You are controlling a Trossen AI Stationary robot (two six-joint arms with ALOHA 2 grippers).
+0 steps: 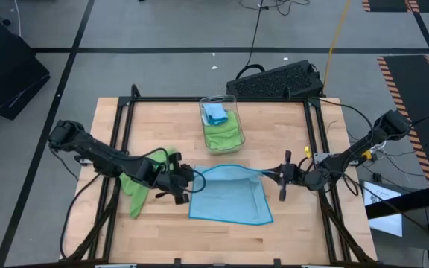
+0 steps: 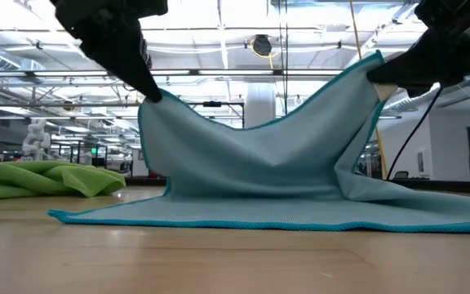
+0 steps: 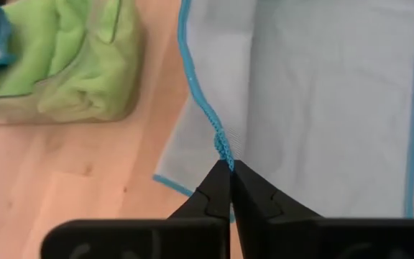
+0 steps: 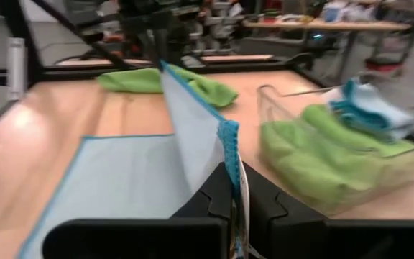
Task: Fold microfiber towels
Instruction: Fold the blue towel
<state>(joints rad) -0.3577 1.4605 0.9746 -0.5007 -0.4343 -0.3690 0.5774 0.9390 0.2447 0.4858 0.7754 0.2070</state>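
A light blue microfiber towel (image 1: 229, 197) with a teal hem lies in the middle of the table. Its near part is flat on the wood (image 2: 243, 214), and its two far corners are raised. My left gripper (image 1: 192, 177) is shut on the far left corner and my right gripper (image 1: 264, 175) on the far right corner. A crumpled lime green towel (image 1: 135, 187) lies on the table under my left arm. More green and blue towels sit in the clear bin (image 1: 232, 104) at the far middle. My left gripper (image 3: 230, 167) pinches the towel's teal hem (image 3: 221, 144) at the far left corner between its two fingertips, slanting down from the table's left. The hem bunches at the tips; the cloth falls away to the table. My right gripper (image 4: 234, 173) pinches the hemmed far right corner (image 4: 228, 140) between its fingertips, coming almost level from the table's right. The corner stands lifted (image 2: 374, 65). The cloth sags between the two holds, and its near part lies on the table.
The clear bin (image 3: 131, 93) stands just beyond the blue towel's far edge. The black frame rails (image 1: 129, 112) run along the table's left and right sides. Bare wood (image 1: 222, 238) shows in front of the towel.
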